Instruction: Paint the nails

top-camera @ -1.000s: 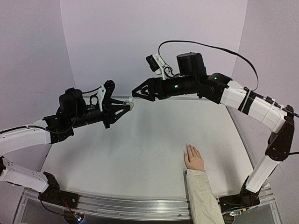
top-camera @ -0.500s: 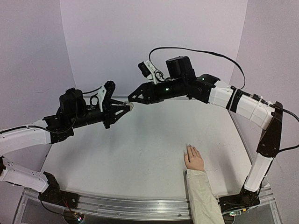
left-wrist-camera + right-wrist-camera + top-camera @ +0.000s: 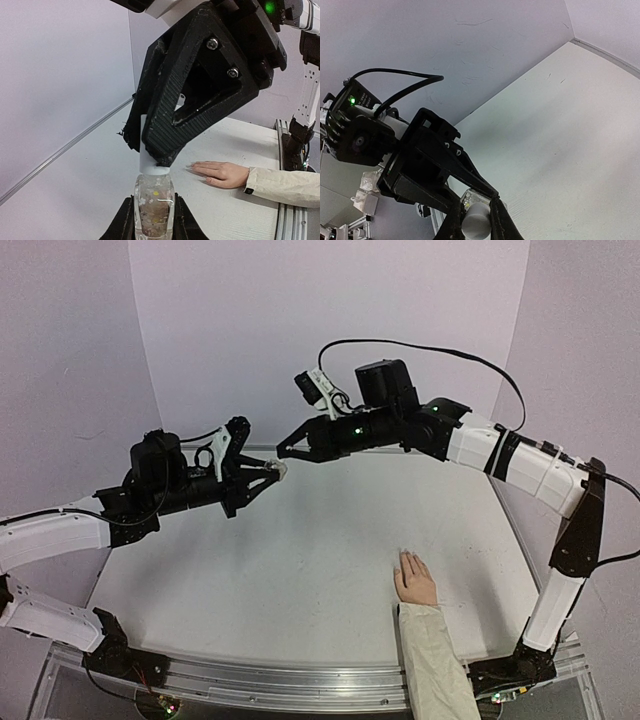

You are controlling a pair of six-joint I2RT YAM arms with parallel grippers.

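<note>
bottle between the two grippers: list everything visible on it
The bottle is small, clear and glassy-looking, with brownish and yellow flecks inside. It is topped by a white cylindrical cap, which is on. The left gripper is shut on its body, a finger on each side, with the cap pointing away from that wrist. The right gripper is shut on the cap. The bottle is held in the air above the far part of the table, touching nothing else.

No text, label, brand, number or sign can be read in any of the views.
</note>
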